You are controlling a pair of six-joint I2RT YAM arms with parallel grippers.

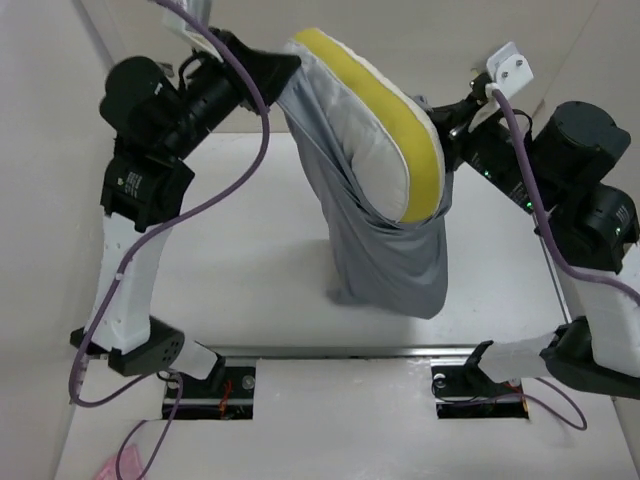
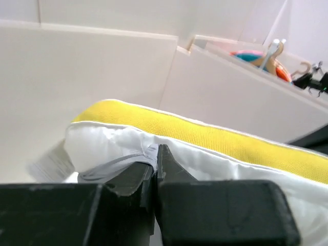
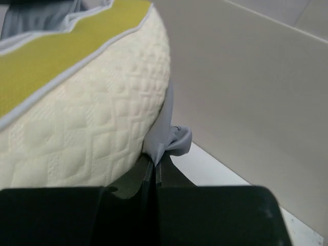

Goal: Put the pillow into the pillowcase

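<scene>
The grey pillowcase [image 1: 385, 265] hangs in the air between both arms, its closed end touching the table. The cream-white pillow [image 1: 375, 150] with its yellow edge [image 1: 395, 105] sits partly inside it, its upper part sticking out of the opening. My left gripper [image 1: 285, 65] is shut on the pillowcase rim [image 2: 149, 154] at the upper left. My right gripper [image 1: 445, 125] is shut on the rim [image 3: 171, 141] at the right, against the quilted pillow [image 3: 87, 128]. The pillow's yellow edge also shows in the left wrist view [image 2: 215, 138].
The white table [image 1: 240, 250] lies below, with a metal rail [image 1: 350, 352] along its near edge. White walls enclose the back and sides. Clothes hangers and coloured items [image 2: 269, 56] lie beyond the right wall.
</scene>
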